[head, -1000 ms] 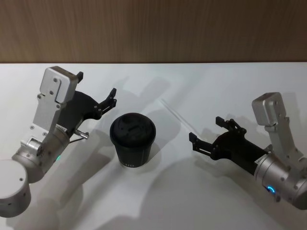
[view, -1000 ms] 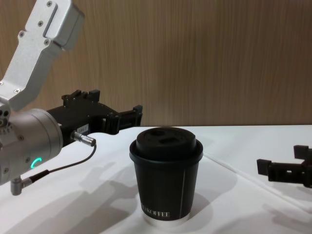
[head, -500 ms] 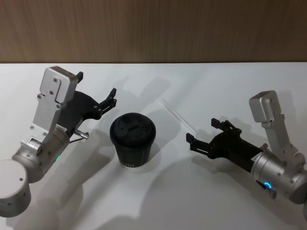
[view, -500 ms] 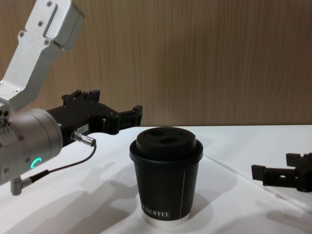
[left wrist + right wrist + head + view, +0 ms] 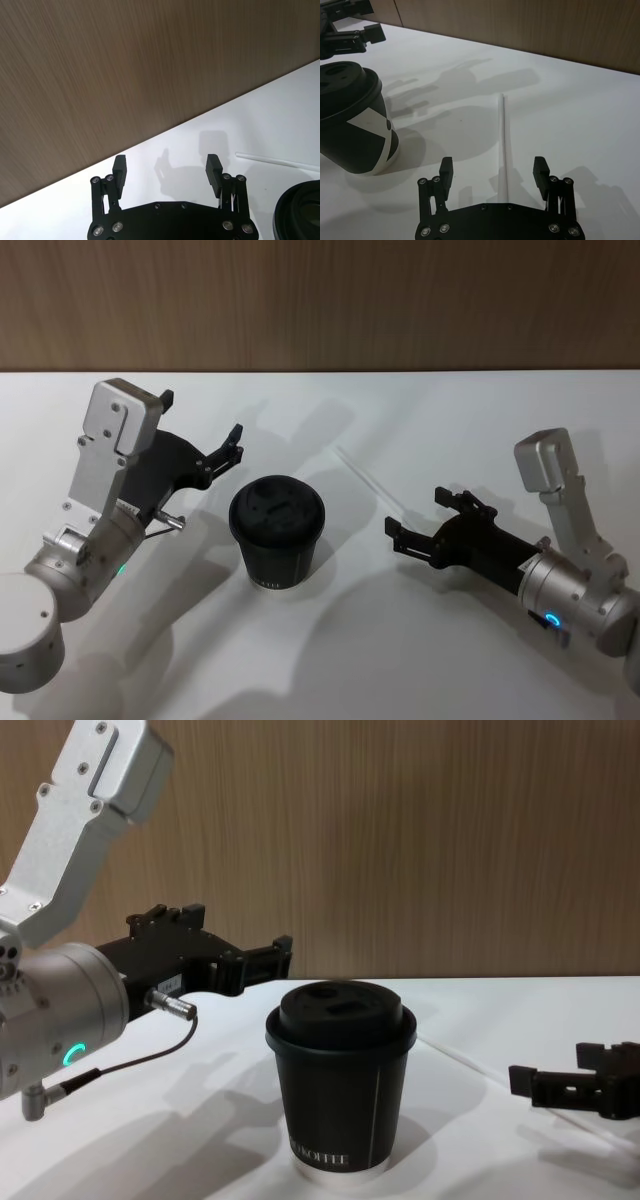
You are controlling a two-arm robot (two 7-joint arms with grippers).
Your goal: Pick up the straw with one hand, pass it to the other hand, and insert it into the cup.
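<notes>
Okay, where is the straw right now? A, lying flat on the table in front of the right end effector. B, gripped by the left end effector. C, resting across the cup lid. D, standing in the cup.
A: the straw lies flat on the white table, lined up with the gap of the open right end effector, apart from the cup.

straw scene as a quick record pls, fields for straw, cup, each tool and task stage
straw: lying flat on the white table, to the right of the cup, not gripped
cup: upright, lid on, between the two arms
right tool: open, low over the straw's near end, jaws either side of it
left tool: open, held above the table left of the cup, holding nothing
task stage: straw not yet picked up
</notes>
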